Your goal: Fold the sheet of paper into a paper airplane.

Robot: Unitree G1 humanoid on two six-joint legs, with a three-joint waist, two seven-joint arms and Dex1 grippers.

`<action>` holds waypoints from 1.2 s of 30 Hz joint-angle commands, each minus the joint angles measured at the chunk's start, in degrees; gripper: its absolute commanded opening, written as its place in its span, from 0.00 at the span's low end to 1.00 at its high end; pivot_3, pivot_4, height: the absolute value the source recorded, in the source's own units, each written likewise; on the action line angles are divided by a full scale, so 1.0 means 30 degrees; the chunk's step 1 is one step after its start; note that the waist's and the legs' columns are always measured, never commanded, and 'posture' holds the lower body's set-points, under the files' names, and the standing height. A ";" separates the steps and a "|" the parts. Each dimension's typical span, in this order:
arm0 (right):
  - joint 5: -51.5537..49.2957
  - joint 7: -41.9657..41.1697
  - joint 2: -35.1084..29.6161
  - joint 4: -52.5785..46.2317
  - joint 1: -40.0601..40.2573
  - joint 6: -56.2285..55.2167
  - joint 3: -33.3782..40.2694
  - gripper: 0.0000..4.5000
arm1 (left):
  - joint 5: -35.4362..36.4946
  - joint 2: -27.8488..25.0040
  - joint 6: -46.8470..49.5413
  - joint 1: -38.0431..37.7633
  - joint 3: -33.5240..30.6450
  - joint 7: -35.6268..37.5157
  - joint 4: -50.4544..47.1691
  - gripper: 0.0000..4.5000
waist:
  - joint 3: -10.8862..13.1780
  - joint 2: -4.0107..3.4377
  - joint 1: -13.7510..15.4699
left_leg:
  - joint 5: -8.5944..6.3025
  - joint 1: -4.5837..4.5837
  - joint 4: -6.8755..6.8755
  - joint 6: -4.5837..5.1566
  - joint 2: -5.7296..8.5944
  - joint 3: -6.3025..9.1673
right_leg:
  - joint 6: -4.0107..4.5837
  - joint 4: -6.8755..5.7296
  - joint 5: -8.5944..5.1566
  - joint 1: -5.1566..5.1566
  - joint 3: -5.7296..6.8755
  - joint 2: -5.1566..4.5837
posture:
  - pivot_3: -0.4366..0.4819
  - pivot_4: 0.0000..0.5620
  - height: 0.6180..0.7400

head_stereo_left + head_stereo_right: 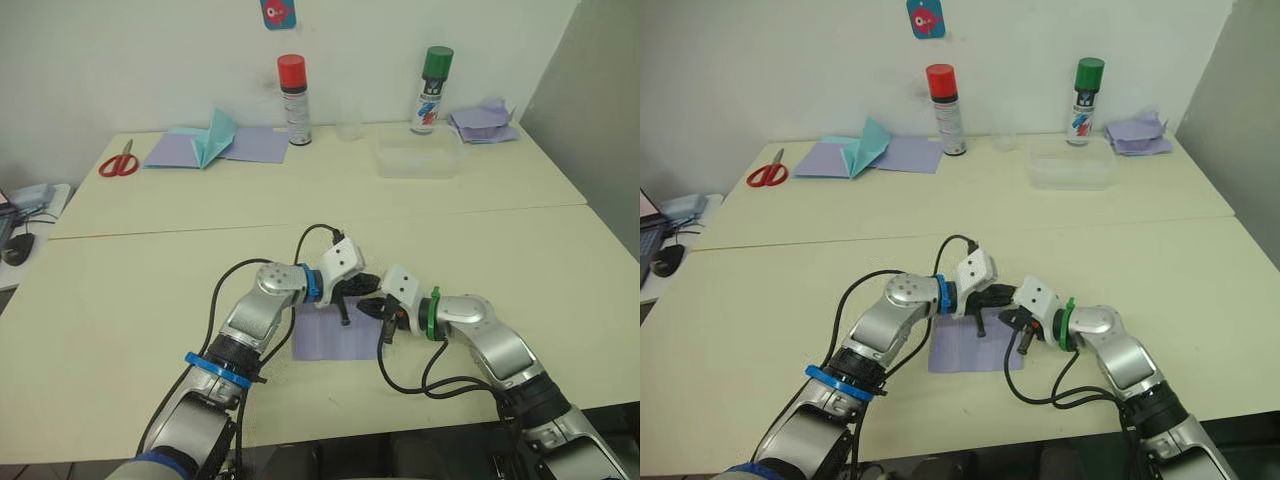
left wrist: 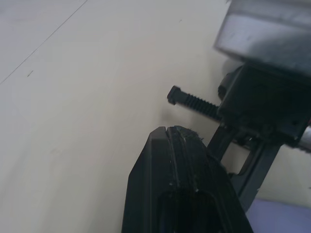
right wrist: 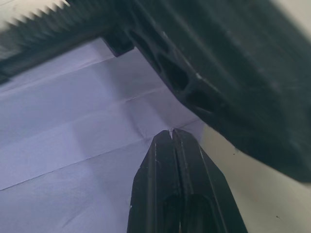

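The sheet of paper (image 1: 335,337) is lying flat on the pale surface (image 1: 120,290) near its front edge, directly under both wrists, with the two grippers meeting over its far right corner at about one to two o'clock on the sheet. It is looking thin, light and limp, already carrying several straight creases that are running roughly parallel to its shorter edges, so it will likely bend along those lines readily and slide on the smooth surface if pushed without a hold-down. The best purchase is probably an edge or corner, pinched lightly while the other gripper is pressing the sheet flat. Its long axis is running from nine to three o'clock, and as a plain rectangle it is pointing nowhere yet. The left gripper (image 2: 181,130) is showing its fingers pressed together with nothing between them, just past the sheet's far edge. The right gripper (image 3: 171,132) is likewise closed tip to tip, hovering at or touching a crease near the sheet's far right corner.
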State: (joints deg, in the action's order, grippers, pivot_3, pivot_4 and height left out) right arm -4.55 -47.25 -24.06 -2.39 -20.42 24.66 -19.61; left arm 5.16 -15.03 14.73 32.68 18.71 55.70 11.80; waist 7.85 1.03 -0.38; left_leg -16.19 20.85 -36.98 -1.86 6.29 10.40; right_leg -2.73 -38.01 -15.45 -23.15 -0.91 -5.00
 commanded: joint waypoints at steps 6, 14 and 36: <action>0.0497 0.0073 -0.0430 0.0227 0.0438 0.0617 -0.0328 0.01 | -0.2003 -0.0678 -0.0543 -0.0655 0.1045 -0.1002 0.0973 0.00 | -0.0006 0.0001 0.0046 | 0.0000 -0.0006 -0.0004 0.0000 0.0006 0.0000 | 0.0000 0.0003 0.0000 0.0013 0.0002 0.0000 | 0.48 0.27 1.00; 0.0473 0.0090 -0.0477 0.0109 0.0517 0.0717 -0.0324 0.01 | -0.2860 -0.1333 -0.0677 -0.1109 0.1076 -0.1507 0.1531 0.00 | -0.0012 0.0004 0.0050 | 0.0000 -0.0007 -0.0002 0.0000 0.0006 0.0002 | 0.0000 0.0006 0.0000 0.0014 0.0002 -0.0001 | 0.48 0.27 1.00; 0.0477 0.0302 0.0013 0.0479 0.0241 0.0766 -0.0708 0.01 | -0.2419 -0.3113 -0.1719 -0.0121 -0.1804 -0.3866 0.3498 0.00 | -0.0091 0.0030 -0.0323 | -0.0050 -0.0315 0.0043 0.0069 -0.0021 0.0048 | -0.0086 0.0037 -0.0047 0.0295 0.0002 0.0025 | 0.48 0.27 1.00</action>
State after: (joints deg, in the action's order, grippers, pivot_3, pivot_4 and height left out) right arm -4.52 -46.68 -24.00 -2.83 -19.83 25.87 -20.57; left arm -3.26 -23.62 8.85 32.91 15.59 44.47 22.97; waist 7.58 1.12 -1.35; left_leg -16.35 19.90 -36.85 -1.66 6.22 10.55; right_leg -2.99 -37.89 -15.59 -22.27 -0.90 -4.93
